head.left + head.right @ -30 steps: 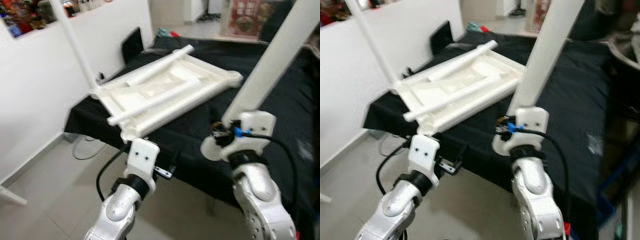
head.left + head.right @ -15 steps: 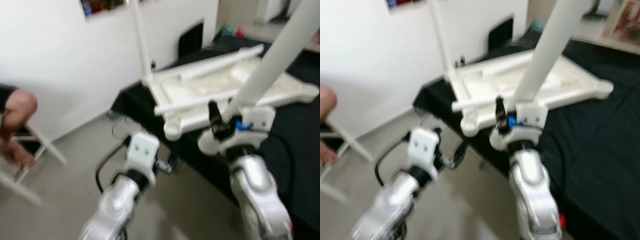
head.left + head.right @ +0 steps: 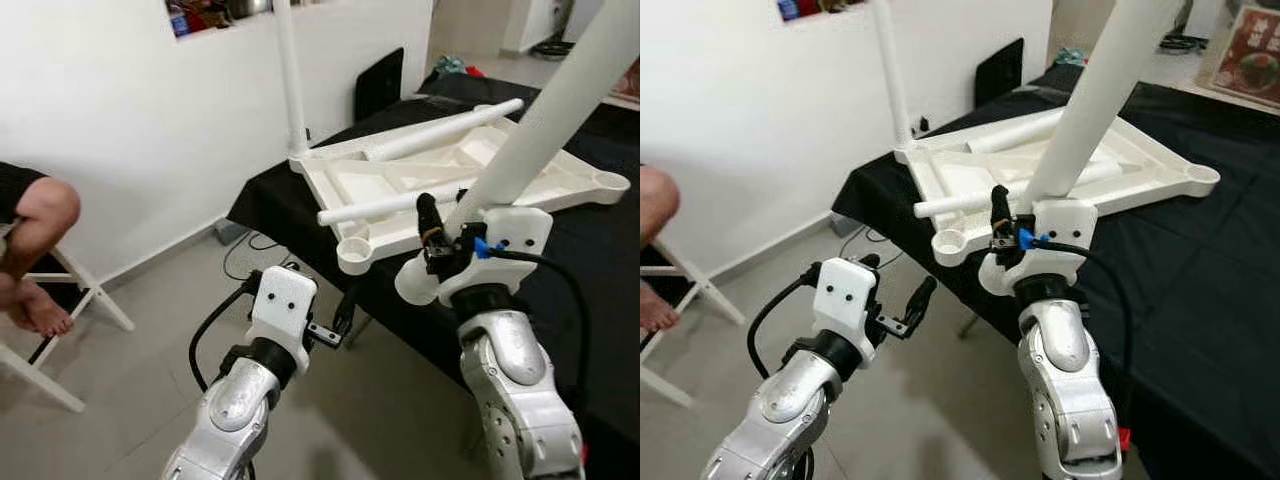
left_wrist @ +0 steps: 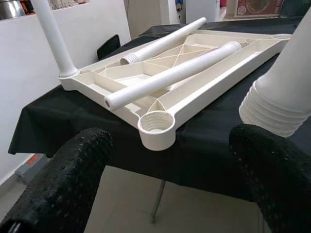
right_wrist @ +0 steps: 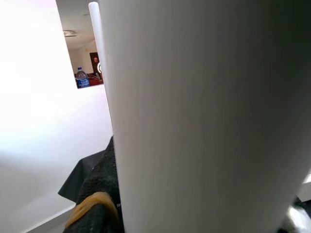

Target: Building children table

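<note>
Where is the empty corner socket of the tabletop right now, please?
The socket is at the tabletop's near corner, overhanging the black table's edge, just left of the leg held in the right tool.

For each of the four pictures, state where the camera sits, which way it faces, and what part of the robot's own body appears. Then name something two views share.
Left eye view: head, looking down at the upturned table top; both silver arms show.
Right eye view: same scene, alongside.
Left wrist view: along the open left gripper towards the empty corner socket.
Right wrist view: against the white leg in the right gripper.
Shared: that socket also appears in the eye views.
</note>
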`<state>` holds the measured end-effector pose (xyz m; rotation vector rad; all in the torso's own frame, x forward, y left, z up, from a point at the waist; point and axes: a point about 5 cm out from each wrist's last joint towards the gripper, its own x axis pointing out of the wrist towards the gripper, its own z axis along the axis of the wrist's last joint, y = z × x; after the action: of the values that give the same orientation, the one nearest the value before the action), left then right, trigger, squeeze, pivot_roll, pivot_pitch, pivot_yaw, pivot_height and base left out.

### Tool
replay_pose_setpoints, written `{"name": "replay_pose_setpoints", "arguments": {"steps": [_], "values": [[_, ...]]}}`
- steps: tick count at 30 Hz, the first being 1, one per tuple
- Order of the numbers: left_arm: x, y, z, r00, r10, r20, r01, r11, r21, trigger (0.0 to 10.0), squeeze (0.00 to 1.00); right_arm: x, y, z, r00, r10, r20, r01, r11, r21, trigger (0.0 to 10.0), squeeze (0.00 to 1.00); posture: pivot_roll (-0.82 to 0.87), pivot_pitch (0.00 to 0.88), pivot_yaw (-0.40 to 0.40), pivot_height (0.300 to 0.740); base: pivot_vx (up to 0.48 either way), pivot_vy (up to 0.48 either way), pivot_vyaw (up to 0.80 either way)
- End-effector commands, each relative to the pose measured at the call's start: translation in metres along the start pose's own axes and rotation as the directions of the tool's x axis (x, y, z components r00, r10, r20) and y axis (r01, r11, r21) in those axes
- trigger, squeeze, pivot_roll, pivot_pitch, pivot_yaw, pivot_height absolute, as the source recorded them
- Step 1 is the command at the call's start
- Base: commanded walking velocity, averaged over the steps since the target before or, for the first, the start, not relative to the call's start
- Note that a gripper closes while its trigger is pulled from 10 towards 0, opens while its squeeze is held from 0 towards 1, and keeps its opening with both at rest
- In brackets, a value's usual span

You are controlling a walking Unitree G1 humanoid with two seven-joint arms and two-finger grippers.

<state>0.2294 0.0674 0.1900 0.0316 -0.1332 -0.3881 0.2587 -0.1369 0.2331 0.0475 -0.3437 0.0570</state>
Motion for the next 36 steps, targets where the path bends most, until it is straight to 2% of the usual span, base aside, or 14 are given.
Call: {"name": "replay_pose_setpoints", "arguments": {"steps": [1, 4, 11, 14, 21, 30, 36], "values": [[-0.001, 0.001, 0.003, 1.0, -0.008, 0.006, 0.008, 1.0, -0.007, 10.0, 0.0, 0.002, 0.001, 0.001, 1.0, 0.004, 0.01, -0.004, 1.0, 0.019, 10.0, 0.0, 0.07, 0.149, 0.038, 0.74, 0.285, 0.0, 0.0], [0.0, -0.003, 0.007, 0.999, -0.025, 0.02, 0.026, 0.999, -0.037, 10.0, 0.0, 0.004, 0.002, 0.002, 1.0, 0.012, 0.013, -0.012, 0.999, 0.031, 10.0, 0.0, 0.08, 0.15, 0.04, 0.74, 0.289, 0.0, 0.0], [0.0, -0.003, 0.007, 0.999, -0.048, 0.024, 0.048, 0.999, -0.002, 10.0, 0.0, 0.009, -0.002, 0.004, 1.0, -0.005, 0.028, 0.005, 1.0, 0.024, 10.0, 0.0, 0.08, 0.157, 0.051, 0.74, 0.366, 0.0, 0.0], [-0.002, -0.001, 0.004, 0.999, -0.038, 0.006, 0.039, 0.998, -0.056, 10.0, 0.0, 0.009, -0.004, 0.002, 1.0, -0.027, 0.013, 0.026, 0.996, 0.085, 10.0, 0.0, 0.07, 0.144, 0.062, 0.74, 0.303, 0.0, 0.0], [-0.004, -0.004, 0.0, 0.998, -0.065, -0.007, 0.065, 0.997, -0.033, 10.0, 0.0, 0.014, -0.005, 0.008, 0.999, -0.005, 0.048, 0.002, 0.998, 0.069, 10.0, 0.0, 0.06, 0.127, 0.054, 0.74, 0.304, 0.0, 0.0], [-0.005, -0.004, -0.001, 0.998, -0.06, -0.016, 0.06, 0.998, -0.025, 10.0, 0.0, 0.016, -0.007, 0.01, 0.998, 0.015, 0.063, -0.02, 0.997, 0.076, 10.0, 0.0, 0.07, 0.116, 0.052, 0.74, 0.0, 0.0, 0.0], [-0.005, -0.002, -0.002, 0.999, -0.043, -0.021, 0.042, 0.998, -0.037, 10.0, 0.0, 0.021, -0.008, 0.016, 0.991, 0.089, 0.098, -0.097, 0.992, 0.08, 10.0, 0.0, 0.07, 0.105, 0.05, 0.74, 0.0, 0.0, 0.0]]}}
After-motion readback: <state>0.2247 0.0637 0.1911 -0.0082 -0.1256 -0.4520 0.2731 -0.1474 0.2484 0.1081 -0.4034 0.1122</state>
